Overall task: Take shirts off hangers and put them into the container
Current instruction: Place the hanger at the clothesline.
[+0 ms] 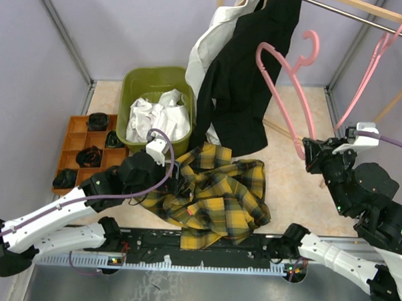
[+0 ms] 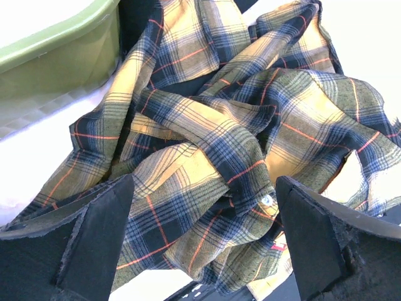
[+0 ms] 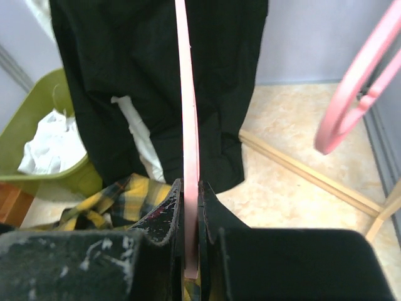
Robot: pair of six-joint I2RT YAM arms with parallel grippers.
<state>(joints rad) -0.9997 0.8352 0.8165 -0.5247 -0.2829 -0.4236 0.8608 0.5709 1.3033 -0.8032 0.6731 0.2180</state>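
At the centre of the top view are four shirts. A yellow-and-black plaid shirt (image 1: pixel 215 201) lies crumpled on the beige desk (image 1: pixel 289 128). A black shirt (image 1: pixel 247 79) hangs above it, with a cream shirt (image 1: pixel 209 44) behind. A white shirt (image 1: pixel 159 119) is bunched inside the container (image 1: pixel 141 78), an olive plastic tub with rounded corners at upper left. There are two thin pink hangers. One bare hanger (image 1: pixel 261 60) is held at its lower end by the right claw (image 1: pixel 308 152), and the second hanger (image 1: pixel 381 40) hangs at the rail in the upper right. An orange compartment tray (image 1: pixel 78 125) at left holds several small black items. The left claw (image 1: pixel 176 186) sits at the plaid shirt's left edge.

In the left wrist view, the left claw is released, its two dark padded fingers (image 2: pixel 94 244) wide apart over soft woven plaid folds. The tub's wall shows at upper left.

In the right wrist view, the right claw is clenched on the flat pink hanger strip, which rises up the frame's centre in front of the black shirt.
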